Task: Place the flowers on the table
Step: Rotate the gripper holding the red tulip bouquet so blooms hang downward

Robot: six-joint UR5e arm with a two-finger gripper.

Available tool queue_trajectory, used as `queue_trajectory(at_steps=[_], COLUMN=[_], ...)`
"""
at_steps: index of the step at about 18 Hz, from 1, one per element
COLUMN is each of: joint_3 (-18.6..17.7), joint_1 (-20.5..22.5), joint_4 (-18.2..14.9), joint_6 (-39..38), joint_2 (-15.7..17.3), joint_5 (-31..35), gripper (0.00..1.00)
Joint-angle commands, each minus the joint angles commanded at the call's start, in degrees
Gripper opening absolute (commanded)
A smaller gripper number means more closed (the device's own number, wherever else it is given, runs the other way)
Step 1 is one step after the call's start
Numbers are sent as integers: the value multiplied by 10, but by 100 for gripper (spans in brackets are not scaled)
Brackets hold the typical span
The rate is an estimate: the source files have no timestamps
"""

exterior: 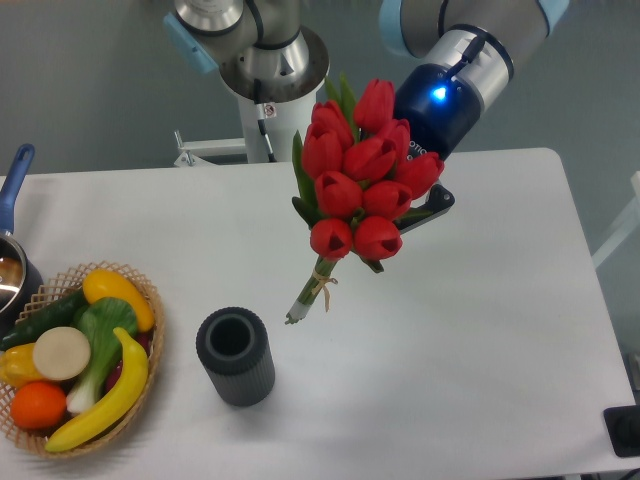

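1. The table (pixel 480 330), a broad white top with rounded corners, fills most of the frame from the middle down to the bottom edge.
2. The arm reaches in from the upper right, and its gripper (pixel 425 205) sits behind the flower heads, right of centre in the upper half. Only a dark finger shows past the blooms on their right side, so I can't tell how wide the jaws stand; the bunch hangs in the air there, seemingly gripped among the leaves behind the blooms.
3. The flowers (pixel 360 185) are up off the tabletop, in the upper middle of the frame. The long axis of the bunch runs on a slant: heads toward the upper right, cut stem ends toward the lower left, stopping just above and right of the vase.
4. To look at, it's a tight cluster of red tulips with green leaves poking out at the top and left, stems bound with tan string low down.
5. A wicker basket (pixel 150 300) of produce sits at the lower left.
6. A dark ribbed vase (pixel 237 357) stands upright, lower left of centre.
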Motion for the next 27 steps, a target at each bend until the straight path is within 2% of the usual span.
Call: queue_trajectory(at_steps=[19, 24, 27], joint_3=[-4, -3, -3], joint_1=[8, 12, 31], joint_4=[-1, -2, -1], joint_6=[-1, 2, 3], joint_2=[6, 4, 4], joint_5=[-1, 17, 56], gripper=[38, 38, 38])
